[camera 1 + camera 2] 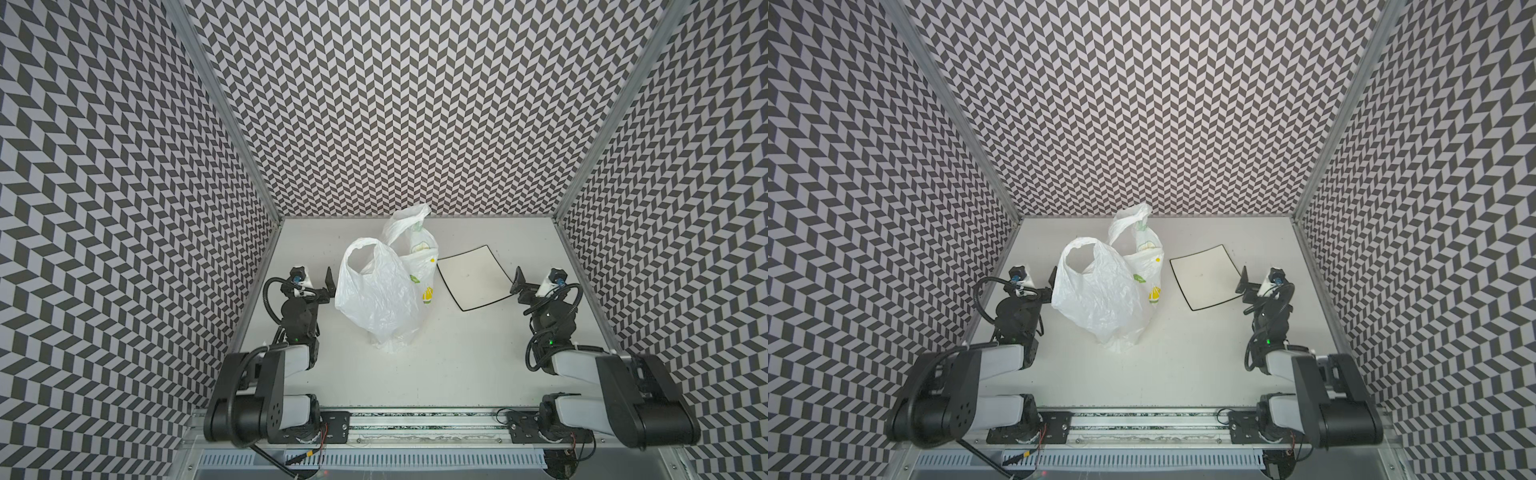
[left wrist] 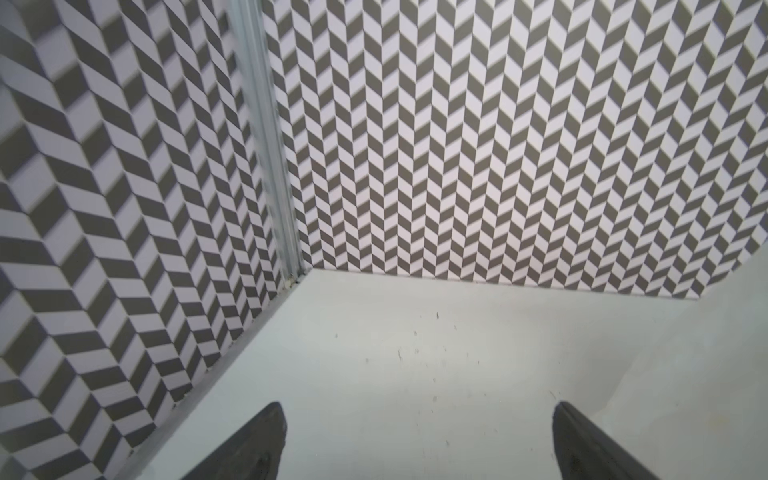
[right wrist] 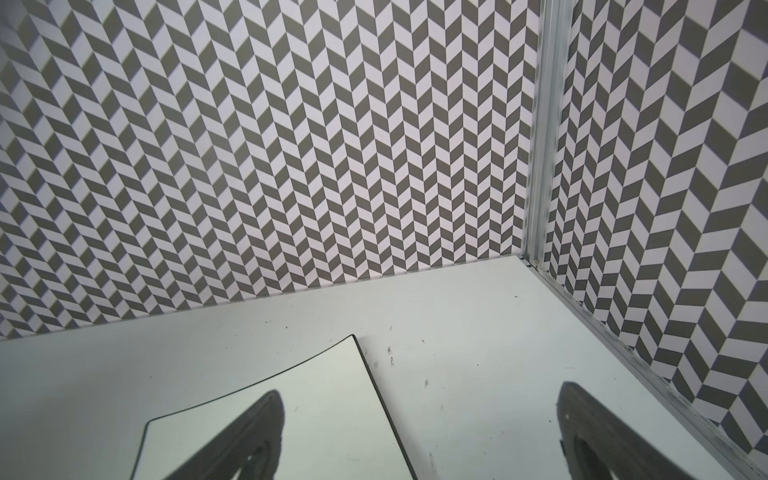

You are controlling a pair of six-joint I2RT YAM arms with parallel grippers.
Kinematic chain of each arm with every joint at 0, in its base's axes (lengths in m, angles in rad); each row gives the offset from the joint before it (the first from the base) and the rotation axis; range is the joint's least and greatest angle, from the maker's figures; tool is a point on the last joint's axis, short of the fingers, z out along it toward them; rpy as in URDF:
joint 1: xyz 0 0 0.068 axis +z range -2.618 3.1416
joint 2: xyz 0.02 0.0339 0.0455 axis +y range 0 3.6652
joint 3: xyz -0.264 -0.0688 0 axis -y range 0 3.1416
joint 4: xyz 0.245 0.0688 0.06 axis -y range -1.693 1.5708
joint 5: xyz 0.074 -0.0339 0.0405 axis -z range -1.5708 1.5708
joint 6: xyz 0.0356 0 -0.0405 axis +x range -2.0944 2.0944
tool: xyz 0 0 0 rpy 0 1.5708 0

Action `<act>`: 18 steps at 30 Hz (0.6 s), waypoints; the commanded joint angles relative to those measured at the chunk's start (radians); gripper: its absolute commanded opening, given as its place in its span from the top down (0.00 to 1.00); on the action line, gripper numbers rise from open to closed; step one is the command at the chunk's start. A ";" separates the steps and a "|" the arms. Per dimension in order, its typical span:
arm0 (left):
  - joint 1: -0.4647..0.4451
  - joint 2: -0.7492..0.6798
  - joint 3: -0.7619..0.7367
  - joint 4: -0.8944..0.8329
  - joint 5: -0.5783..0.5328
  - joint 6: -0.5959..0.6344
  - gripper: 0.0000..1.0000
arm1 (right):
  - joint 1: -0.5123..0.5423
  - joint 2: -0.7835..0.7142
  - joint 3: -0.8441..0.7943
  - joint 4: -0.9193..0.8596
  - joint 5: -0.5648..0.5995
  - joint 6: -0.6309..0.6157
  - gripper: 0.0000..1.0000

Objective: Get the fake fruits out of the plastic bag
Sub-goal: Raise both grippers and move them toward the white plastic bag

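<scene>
A: Count?
B: One crinkly translucent white plastic bag (image 1: pixel 378 291), one square black-rimmed white plate (image 1: pixel 473 282).
A: Jaws?
B: Left jaws gape empty just left of the bag, mid-frame on the bench (image 1: pixel 457 374); right jaws gape empty right of the plate.

The white table (image 1: pixel 457 365) carries the plastic bag (image 1: pixel 386 291) standing mid-table, with the square plate (image 1: pixel 473 278) just beside it at three o'clock.
</scene>
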 commanded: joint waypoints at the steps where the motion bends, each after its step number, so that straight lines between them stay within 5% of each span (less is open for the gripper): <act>1: 0.006 -0.159 0.042 -0.224 -0.021 -0.037 0.00 | -0.002 -0.173 0.078 -0.291 -0.047 0.020 0.01; 6: 0.005 -0.421 0.166 -0.562 -0.017 -0.145 0.04 | 0.003 -0.379 0.130 -0.526 -0.330 0.092 0.00; 10: 0.004 -0.537 0.305 -0.757 0.052 -0.178 0.06 | 0.016 -0.486 0.155 -0.659 -0.417 0.190 0.03; 18: 0.004 -0.565 0.656 -1.146 0.250 0.064 0.02 | 0.037 -0.485 0.337 -0.915 -0.550 0.223 0.05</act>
